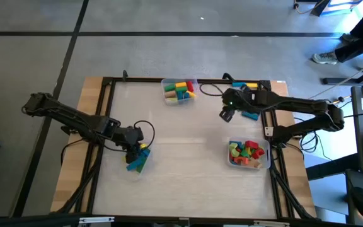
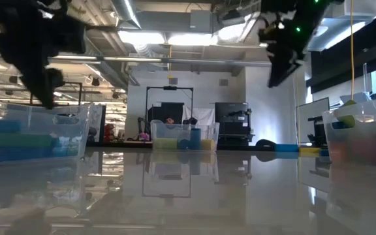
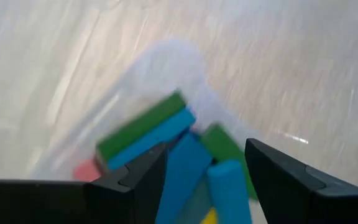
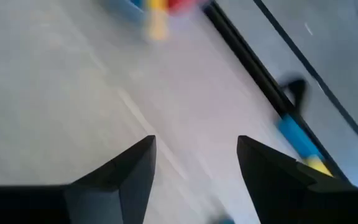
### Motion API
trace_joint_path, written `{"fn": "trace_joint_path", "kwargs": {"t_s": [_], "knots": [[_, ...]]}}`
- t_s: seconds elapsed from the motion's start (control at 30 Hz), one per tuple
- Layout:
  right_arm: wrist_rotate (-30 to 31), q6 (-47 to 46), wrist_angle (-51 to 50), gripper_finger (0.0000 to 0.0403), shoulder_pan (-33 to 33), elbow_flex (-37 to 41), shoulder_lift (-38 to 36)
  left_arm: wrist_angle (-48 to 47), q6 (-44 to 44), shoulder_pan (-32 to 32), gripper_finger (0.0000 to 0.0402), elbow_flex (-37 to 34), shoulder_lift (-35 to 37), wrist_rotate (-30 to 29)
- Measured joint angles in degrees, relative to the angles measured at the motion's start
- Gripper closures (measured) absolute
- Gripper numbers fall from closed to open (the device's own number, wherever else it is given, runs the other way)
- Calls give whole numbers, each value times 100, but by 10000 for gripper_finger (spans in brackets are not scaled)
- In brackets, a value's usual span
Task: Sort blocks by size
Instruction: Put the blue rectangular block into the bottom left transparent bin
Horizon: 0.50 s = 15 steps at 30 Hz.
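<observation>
My left gripper stands open at the table's near left, pointing down over a clear bin. Long green and blue blocks lie in that bin. One blue bar lies below the gap between the fingers, with no touch that I can see. My right gripper hangs open and empty above the table at the far right. A blue block lies on the table beside it. A blue and a yellow block lie by the black frame rail.
A clear bin with yellow, green and red blocks stands at the far middle. Another bin with small mixed blocks stands at the right. A black frame runs around the table. Bare tabletop lies between the bins.
</observation>
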<state>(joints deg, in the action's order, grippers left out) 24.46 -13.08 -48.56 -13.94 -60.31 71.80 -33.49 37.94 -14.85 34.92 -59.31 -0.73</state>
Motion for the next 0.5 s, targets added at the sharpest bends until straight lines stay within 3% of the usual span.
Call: {"fn": "trace_joint_path", "kwargs": {"t_s": [0.23,0.37,0.5], "knots": [[16,-433,-656,178,-1092,0,158,530,-616,0,191,2,0,-608],[-469,119,-929,178,-1819,-2,447,600,-691,2,191,2,0,-1144],[-606,651,-1157,178,-2332,-2,887,565,-692,0,191,2,0,-1191]]}}
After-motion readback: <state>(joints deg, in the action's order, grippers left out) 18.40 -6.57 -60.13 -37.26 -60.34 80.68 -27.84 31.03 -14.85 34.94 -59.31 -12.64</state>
